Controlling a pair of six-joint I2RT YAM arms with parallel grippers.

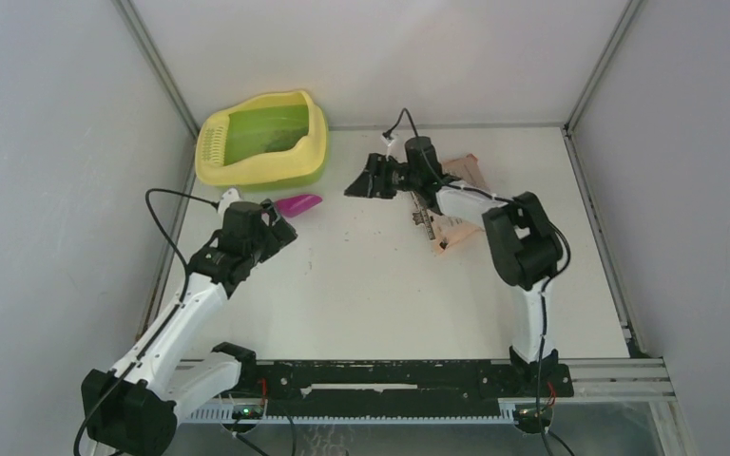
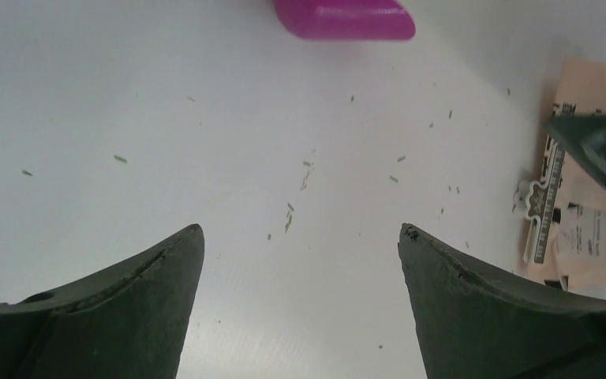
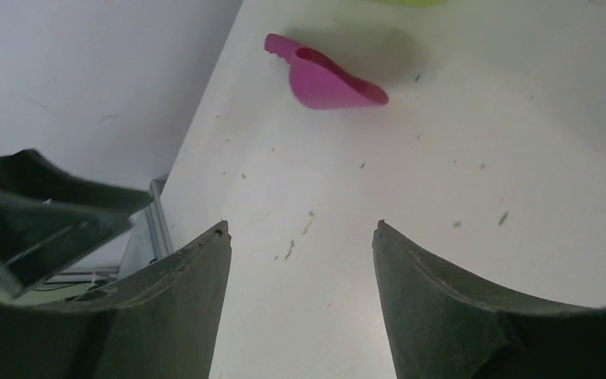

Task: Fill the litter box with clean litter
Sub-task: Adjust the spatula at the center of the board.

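Note:
The litter box (image 1: 211, 170), yellow with a green basin and a slotted grille at its left end, stands at the table's far left. Loose litter granules (image 2: 289, 217) lie scattered as dark specks on the white table; they also show in the right wrist view (image 3: 290, 249). My left gripper (image 1: 282, 231) is open and empty, just in front of a magenta scoop (image 1: 298, 203). My right gripper (image 1: 359, 182) is open and empty, above the table right of the litter box. The scoop also shows in the left wrist view (image 2: 346, 19) and the right wrist view (image 3: 325, 79).
A flat pink-orange printed bag (image 1: 456, 224) lies under the right arm at the table's right middle; it also shows in the left wrist view (image 2: 580, 213). White walls close in the table at the back and sides.

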